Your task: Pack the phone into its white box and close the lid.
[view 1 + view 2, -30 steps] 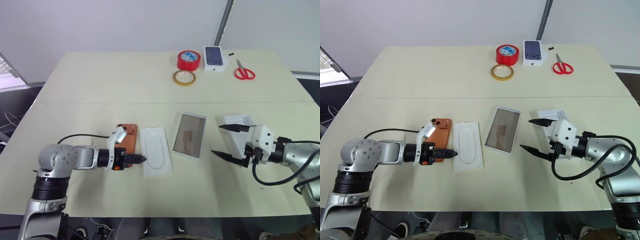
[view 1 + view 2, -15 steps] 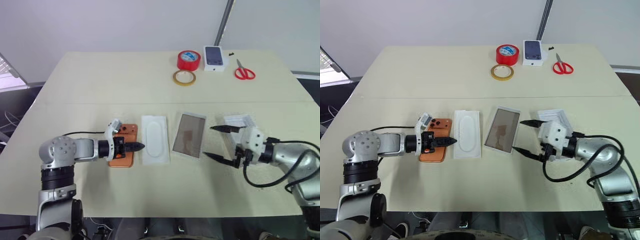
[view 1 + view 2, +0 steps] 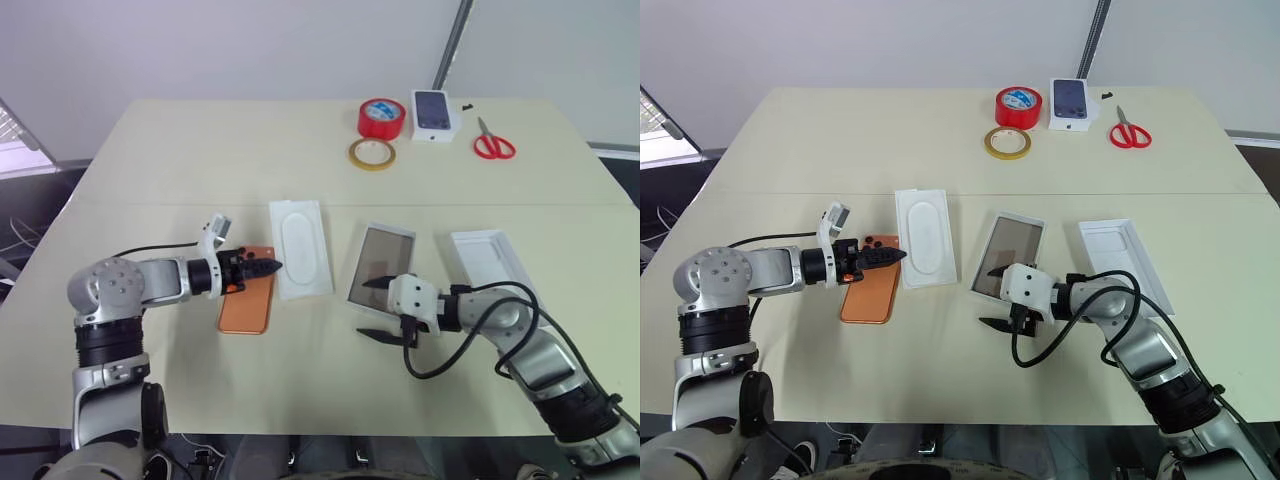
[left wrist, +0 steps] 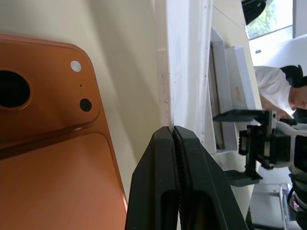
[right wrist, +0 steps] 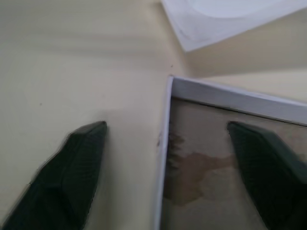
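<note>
phone (image 3: 247,302): lies flat on the desk (image 3: 200,160), orange back up, lower left of centre in the head views; lens corner sits under the left hand, so it is not yet packed.
white box (image 3: 380,267): open tray with a brownish floor, just right of centre, apart from the phone; probably left open to take the phone.
left hand (image 3: 272,267): fingers closed on the near-left edge of the white insert, tip by the phone's upper edge; an edge grip suits moving a flat thing, I judge.
right hand (image 3: 379,309): fingers spread, straddling the box's lower-left corner, 1 finger over the tray floor and 1 over bare desk; grips nothing, seemingly lined up to take the box wall.
white insert (image 3: 300,248): flat card with an oval recess, between phone and box.
lid (image 3: 492,262): white, lying open side up at centre right, clear of the box for later.
far edge: red tape roll (image 3: 379,118), tan tape ring (image 3: 371,154), pictured phone box (image 3: 433,110), scissors (image 3: 493,144), all well apart at the upper right.
</note>
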